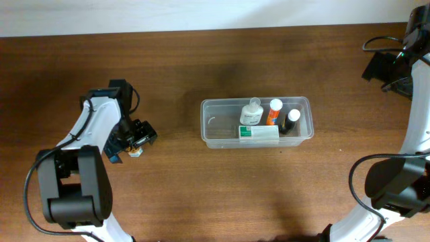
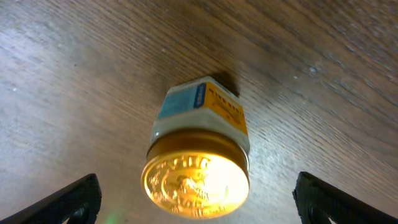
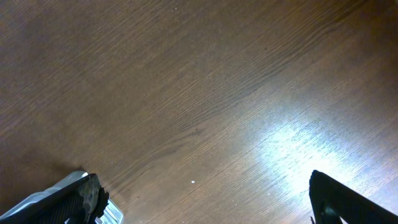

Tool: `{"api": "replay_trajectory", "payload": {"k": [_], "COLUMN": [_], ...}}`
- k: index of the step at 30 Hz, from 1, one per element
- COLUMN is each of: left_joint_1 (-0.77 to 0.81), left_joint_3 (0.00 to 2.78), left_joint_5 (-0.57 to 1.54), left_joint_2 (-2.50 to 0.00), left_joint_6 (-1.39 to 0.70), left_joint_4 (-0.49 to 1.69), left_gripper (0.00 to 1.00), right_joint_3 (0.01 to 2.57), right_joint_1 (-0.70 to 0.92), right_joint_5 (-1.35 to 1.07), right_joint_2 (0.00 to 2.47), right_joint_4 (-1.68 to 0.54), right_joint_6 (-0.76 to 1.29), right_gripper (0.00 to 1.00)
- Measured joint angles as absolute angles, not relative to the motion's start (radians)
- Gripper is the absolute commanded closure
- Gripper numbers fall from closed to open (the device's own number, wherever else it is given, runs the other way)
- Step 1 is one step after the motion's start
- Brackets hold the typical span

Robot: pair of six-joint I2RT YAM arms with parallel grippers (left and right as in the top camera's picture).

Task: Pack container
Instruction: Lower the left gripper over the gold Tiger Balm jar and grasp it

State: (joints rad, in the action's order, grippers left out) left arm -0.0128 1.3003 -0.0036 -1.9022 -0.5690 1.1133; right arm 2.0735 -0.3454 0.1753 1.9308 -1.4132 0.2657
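Container lies well apart, right of the left gripper.

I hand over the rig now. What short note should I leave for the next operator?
Left pincer: open, over the jar, not gripping it.
Right pincer: open, empty, over the table, far right.
Container: mid-table, holding a clear bottle, an orange bottle, a black bottle and a box.
Done: those four packed.
Left: probably grasp the jar and place it in the container.
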Motion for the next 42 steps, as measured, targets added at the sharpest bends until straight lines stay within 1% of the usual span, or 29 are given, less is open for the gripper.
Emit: {"api": "replay_trajectory", "payload": {"k": [18,26,34,42], "left_joint_1": [-0.042,-0.042,-0.042,-0.042], "left_joint_3": [1.272,1.230,1.225,1.208], "left_joint_5": [-0.007,-0.007,-0.007,-0.007], "left_joint_2": [-1.902,-1.902,-1.902,-1.902], "left_joint_6": [-0.538,-0.523,-0.497,-0.493], "left_joint_4": [0.953,0.947,0.882,0.893], "left_gripper": [0.01,0.01,0.01,0.01], "right_joint_3": [2.074,2.074,2.074,2.074], "right_joint_1": [-0.345,-0.345,-0.345,-0.345], "right_joint_5": [0.175,0.176,0.175,0.175], "right_joint_2": [1.931,1.931,1.931,1.931], "right_joint_4": [-1.413,-1.413,-1.413,-1.413], "right_joint_6": [0.266,0.266,0.266,0.266], "right_gripper": [0.02,0.02,0.02,0.02]}}
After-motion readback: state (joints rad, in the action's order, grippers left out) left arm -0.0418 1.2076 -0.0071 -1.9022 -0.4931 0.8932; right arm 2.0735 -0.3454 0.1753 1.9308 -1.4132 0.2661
